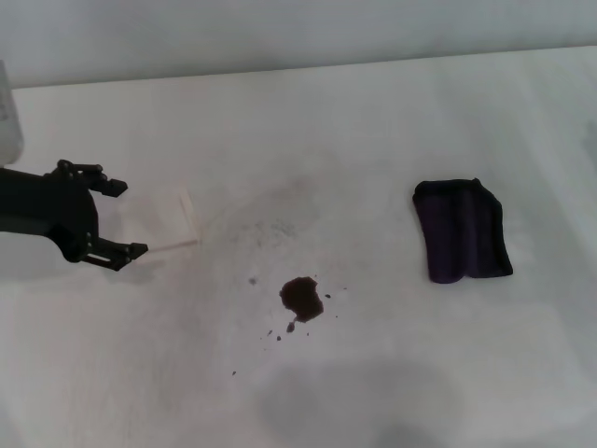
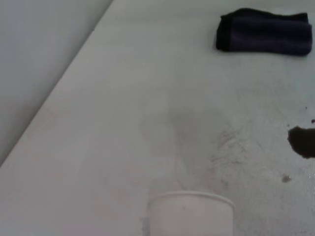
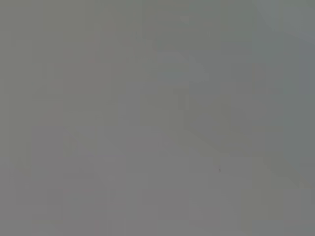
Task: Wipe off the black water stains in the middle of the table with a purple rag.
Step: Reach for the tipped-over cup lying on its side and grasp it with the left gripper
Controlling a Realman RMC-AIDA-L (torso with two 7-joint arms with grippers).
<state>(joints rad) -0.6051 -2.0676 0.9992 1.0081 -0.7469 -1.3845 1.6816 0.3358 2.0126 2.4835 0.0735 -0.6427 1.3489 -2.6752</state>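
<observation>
One purple rag (image 1: 463,231), black water stains (image 1: 301,299), white table (image 1: 392,112).
Rag at stains' two o'clock, apart; left gripper (image 1: 119,218) at nine o'clock, jaws spread around paper cup (image 2: 191,213).

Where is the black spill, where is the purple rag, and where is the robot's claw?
black water stains (image 1: 302,298): head view, middle of the blotch.
purple rag (image 1: 463,231): head view, middle of the cloth.
left gripper (image 1: 126,217): head view, gap between its open fingertips.
</observation>
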